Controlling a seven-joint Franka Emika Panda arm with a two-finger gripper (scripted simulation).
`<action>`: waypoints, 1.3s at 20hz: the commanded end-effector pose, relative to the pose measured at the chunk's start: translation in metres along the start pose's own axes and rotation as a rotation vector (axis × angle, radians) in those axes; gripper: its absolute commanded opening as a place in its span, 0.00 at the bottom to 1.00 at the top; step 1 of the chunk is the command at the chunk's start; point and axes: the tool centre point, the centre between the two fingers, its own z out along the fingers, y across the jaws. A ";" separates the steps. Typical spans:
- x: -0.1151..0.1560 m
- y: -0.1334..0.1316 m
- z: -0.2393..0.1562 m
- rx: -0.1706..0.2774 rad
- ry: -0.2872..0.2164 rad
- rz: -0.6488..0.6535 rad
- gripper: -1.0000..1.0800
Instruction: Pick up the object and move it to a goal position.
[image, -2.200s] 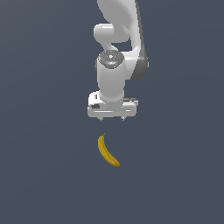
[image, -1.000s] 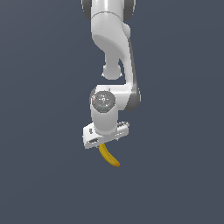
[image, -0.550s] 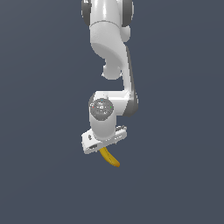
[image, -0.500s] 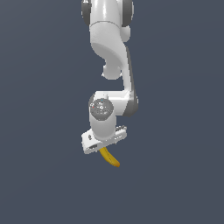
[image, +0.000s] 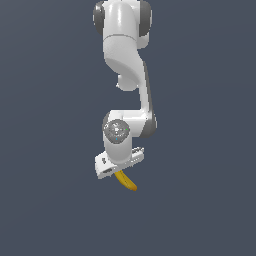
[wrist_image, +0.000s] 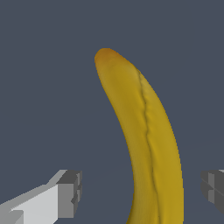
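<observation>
The object, a curved yellow banana (image: 128, 182), lies on the dark grey floor, its brownish-orange end (wrist_image: 106, 59) pointing away from the wrist. My gripper (image: 120, 173) is low over it, tilted, and the white hand hides the banana's upper half in the exterior view. In the wrist view the banana (wrist_image: 148, 140) runs between the two grey fingertips (wrist_image: 70, 192), with a gap on each side. The gripper (wrist_image: 141, 190) is open around the banana and does not touch it. The stem end is out of view.
A plain dark grey surface (image: 200, 200) fills both views. The white arm (image: 125, 55) rises straight up from the wrist in the exterior view. No other objects and no goal marker show.
The gripper has come down from above the banana and turned, so its fingers now straddle it. Over the last half second it has barely moved.
</observation>
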 end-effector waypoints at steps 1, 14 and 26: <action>0.000 0.000 0.013 0.000 -0.001 -0.001 0.96; 0.001 0.000 0.023 0.000 0.000 -0.002 0.00; 0.002 0.002 0.006 -0.002 0.002 0.010 0.00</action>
